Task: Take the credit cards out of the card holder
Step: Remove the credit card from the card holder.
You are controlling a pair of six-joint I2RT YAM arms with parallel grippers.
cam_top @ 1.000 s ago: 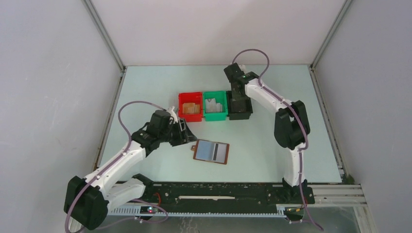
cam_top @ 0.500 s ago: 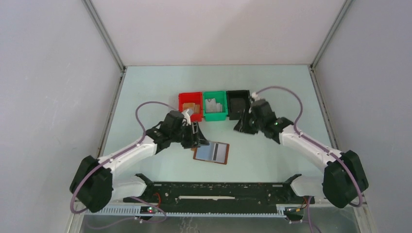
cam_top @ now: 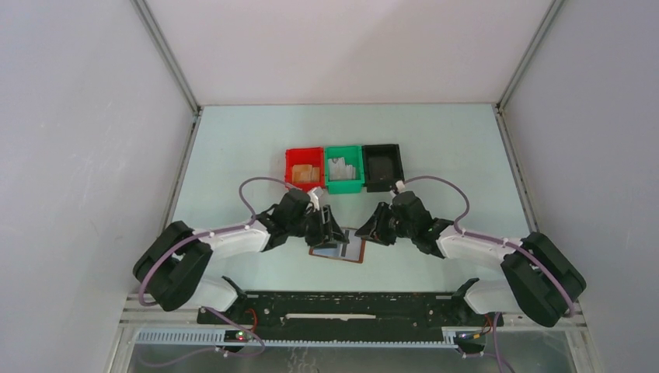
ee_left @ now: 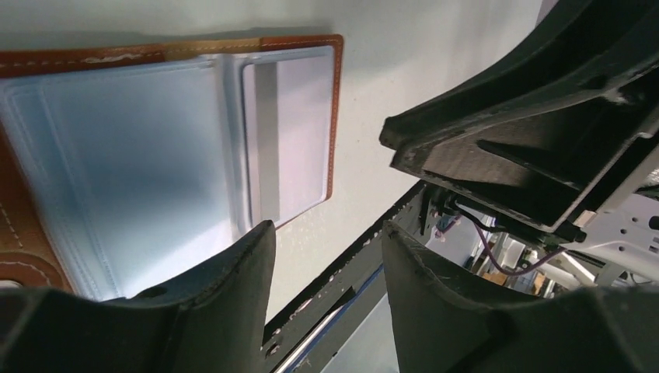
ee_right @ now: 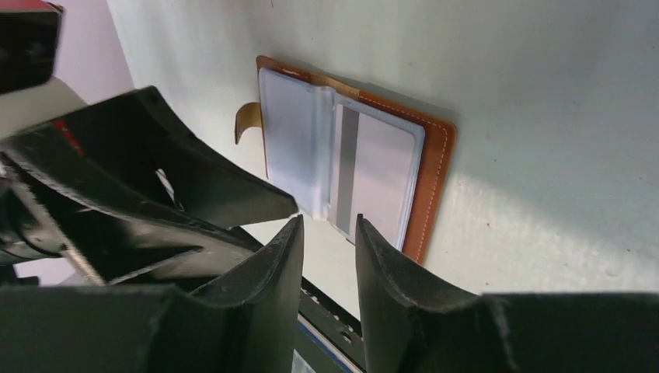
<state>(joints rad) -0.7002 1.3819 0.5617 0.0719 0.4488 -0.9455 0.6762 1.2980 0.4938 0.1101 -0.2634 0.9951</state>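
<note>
The card holder (cam_top: 351, 254) lies open and flat on the table, brown leather around light blue-grey inner faces (ee_left: 116, 155). A pale credit card with a grey stripe (ee_left: 291, 132) sits tucked in its right panel (ee_right: 377, 167). My left gripper (cam_top: 329, 230) hovers low over the holder's left half, open, with nothing between its fingers (ee_left: 328, 229). My right gripper (cam_top: 371, 230) hangs at the holder's right edge. It is open by a narrow gap and empty (ee_right: 328, 221). The two grippers face each other closely across the holder.
Three small bins stand in a row behind the holder: red (cam_top: 303, 151) with tan blocks, green (cam_top: 343, 148) with pale pieces, and black (cam_top: 383, 165). A black rail (cam_top: 350, 303) runs along the table's near edge. The holder's brown side tab (ee_right: 247, 120) sticks out on its left.
Both arms have closed in on the card holder. The right arm swung down from the black bin to the holder's right edge. The left gripper slid right over its left half.
</note>
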